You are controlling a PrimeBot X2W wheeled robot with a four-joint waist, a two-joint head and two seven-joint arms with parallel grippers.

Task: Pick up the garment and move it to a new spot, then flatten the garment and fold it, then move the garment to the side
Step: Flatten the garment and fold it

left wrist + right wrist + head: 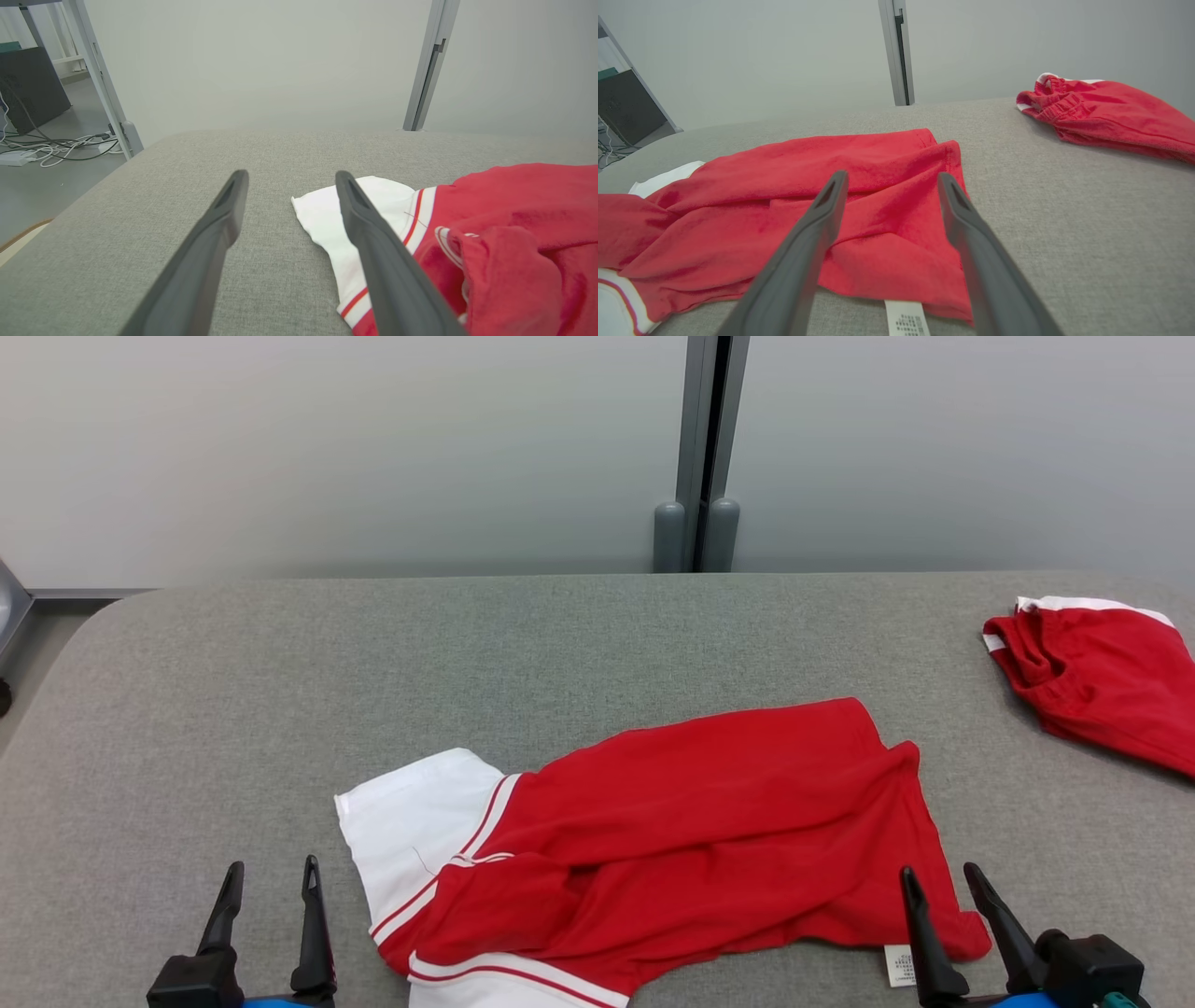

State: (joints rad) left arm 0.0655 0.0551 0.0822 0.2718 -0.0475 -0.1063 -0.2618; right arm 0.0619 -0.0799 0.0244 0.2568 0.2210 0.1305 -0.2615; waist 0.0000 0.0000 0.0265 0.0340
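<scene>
The garment is a red top with white sleeves and red-white trim, lying rumpled on the grey padded table near its front edge. Its white sleeve points left and a white care label sticks out at the lower right hem. My left gripper stands open over bare table just left of the white sleeve, holding nothing. At the garment's lower right corner my right gripper is open too, its fingers hovering over the red hem.
A second red garment with white trim lies bunched at the table's far right. A grey wall with a vertical metal post stands behind the table. Cables lie on the floor beyond the table's left edge.
</scene>
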